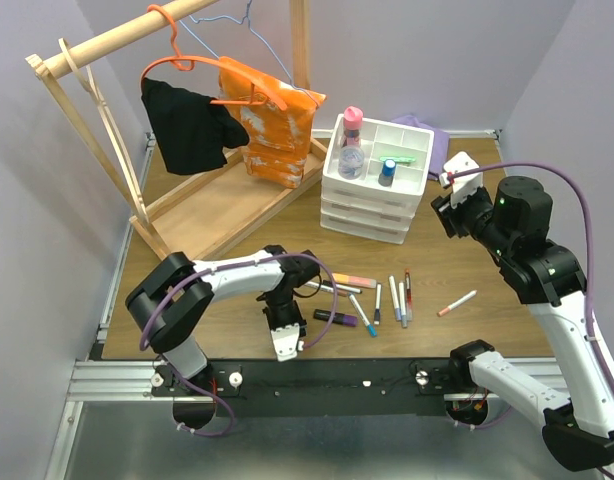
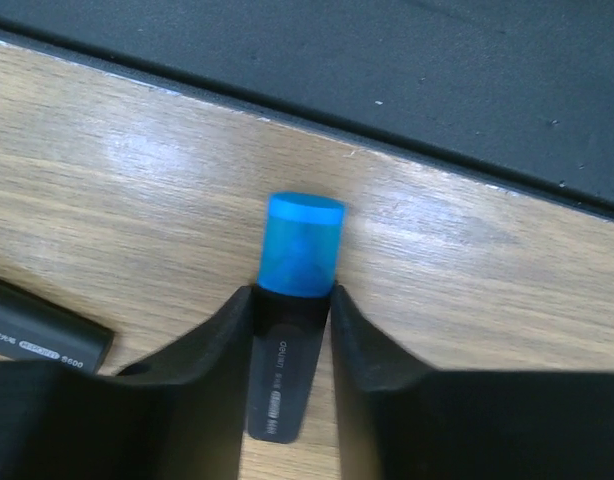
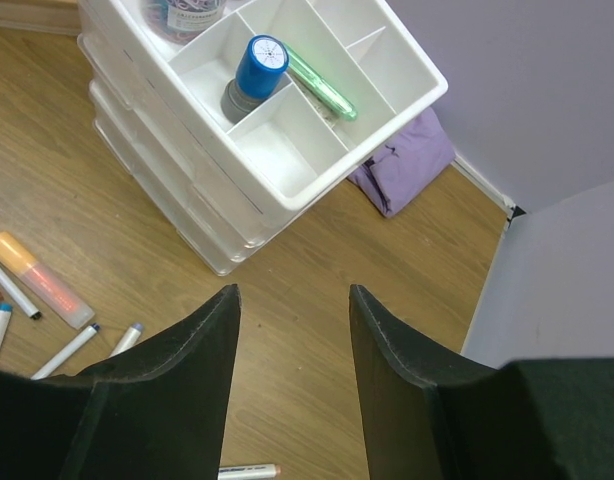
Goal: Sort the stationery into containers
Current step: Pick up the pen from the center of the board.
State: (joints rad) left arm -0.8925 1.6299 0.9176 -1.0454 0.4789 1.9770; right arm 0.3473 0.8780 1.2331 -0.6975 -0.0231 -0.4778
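The left gripper [image 2: 292,295] is down at the near edge of the wooden table [image 1: 437,260]. Its two black fingers [image 2: 212,350] are clamped against either side of the dark barrel of a blue-capped highlighter [image 2: 302,245], which lies flat on the wood with its cap sticking out past the fingertips. Another dark barrel [image 2: 47,335] lies just beside it to one side.

The right gripper [image 3: 293,295] hangs in the air to the right of the white three-drawer organiser [image 1: 367,215], jaws apart with nothing between them.

In the divided tray on top, a pink-capped bottle [image 1: 352,140] stands in the back-left compartment. A blue-capped bottle [image 3: 260,65] stands upright in a middle one, and a green highlighter [image 3: 322,85] lies in the narrow slot next to it.

The rest is loose on the table in front of the organiser: a peach highlighter [image 1: 352,280], a purple one [image 1: 335,318], a cluster of thin white pens [image 1: 397,298], and one orange-tipped pen [image 1: 457,303] off to the right.
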